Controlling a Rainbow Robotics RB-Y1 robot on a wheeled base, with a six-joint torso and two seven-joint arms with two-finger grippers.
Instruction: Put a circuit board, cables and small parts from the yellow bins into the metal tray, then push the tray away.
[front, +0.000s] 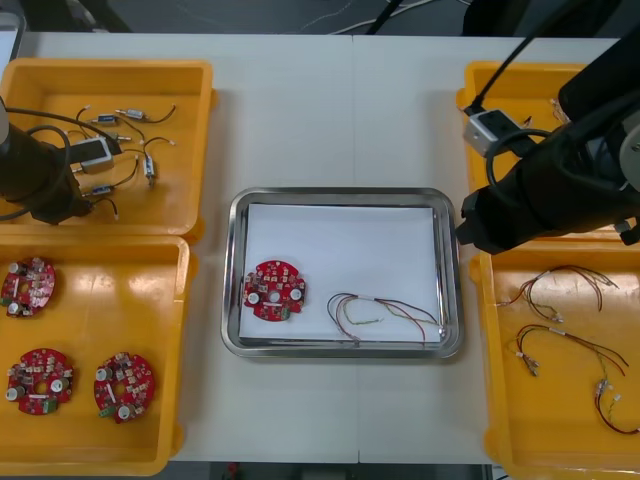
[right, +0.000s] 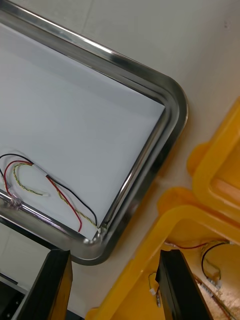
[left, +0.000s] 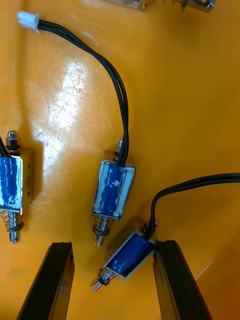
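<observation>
The metal tray (front: 235, 215), white inside, holds a round red circuit board (front: 275, 291) and a red and yellow cable (front: 375, 312). My left arm (front: 40, 180) hangs over the far left yellow bin (front: 190, 100). In the left wrist view the left gripper (left: 113, 245) is open just above small metal parts with blue faces and black cables. One part (left: 129, 254) lies between the fingers, against one finger (left: 172, 280); another part (left: 114, 189) lies just beyond. My right gripper (right: 114, 252) is open and empty over the tray's corner (right: 95, 247), beside the near right bin (right: 145, 260).
The near left bin (front: 100, 300) holds three more red circuit boards (front: 124, 386). The near right bin (front: 560, 440) holds several red and yellow cables (front: 560, 285). The far right bin (front: 480, 80) lies mostly under my right arm (front: 560, 180). Bare table surrounds the tray.
</observation>
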